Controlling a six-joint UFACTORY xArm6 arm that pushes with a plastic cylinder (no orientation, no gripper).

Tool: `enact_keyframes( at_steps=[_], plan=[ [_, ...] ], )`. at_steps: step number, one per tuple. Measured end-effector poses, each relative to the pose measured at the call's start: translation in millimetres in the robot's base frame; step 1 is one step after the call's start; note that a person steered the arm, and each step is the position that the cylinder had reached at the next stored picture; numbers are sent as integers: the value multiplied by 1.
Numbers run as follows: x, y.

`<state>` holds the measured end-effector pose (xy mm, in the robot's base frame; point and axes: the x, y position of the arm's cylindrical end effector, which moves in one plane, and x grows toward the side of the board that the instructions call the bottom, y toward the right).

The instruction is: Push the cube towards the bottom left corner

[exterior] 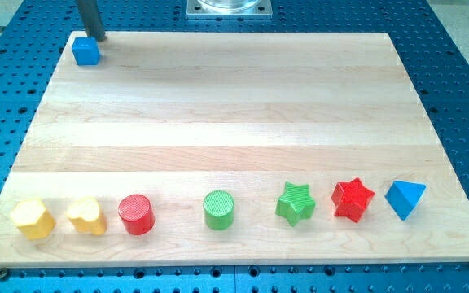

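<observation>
A blue cube (86, 51) sits at the top left corner of the wooden board (234, 122). My tip (99, 37) is the lower end of a dark rod that comes down from the view's top edge. It stands just above and slightly right of the cube, at or very near its top edge.
A row of blocks lies along the board's bottom: a yellow hexagon (33, 219), a yellow heart (86, 216), a red cylinder (137, 215), a green cylinder (219, 210), a green star (295, 203), a red star (352, 199), a blue triangular block (404, 199). A metal mount (229, 8) is at top centre.
</observation>
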<state>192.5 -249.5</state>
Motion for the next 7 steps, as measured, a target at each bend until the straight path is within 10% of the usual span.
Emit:
enact_keyframes(
  at_steps=[2,4,7],
  plan=[
    [27,-9],
    [199,5],
    [222,30]
  ],
)
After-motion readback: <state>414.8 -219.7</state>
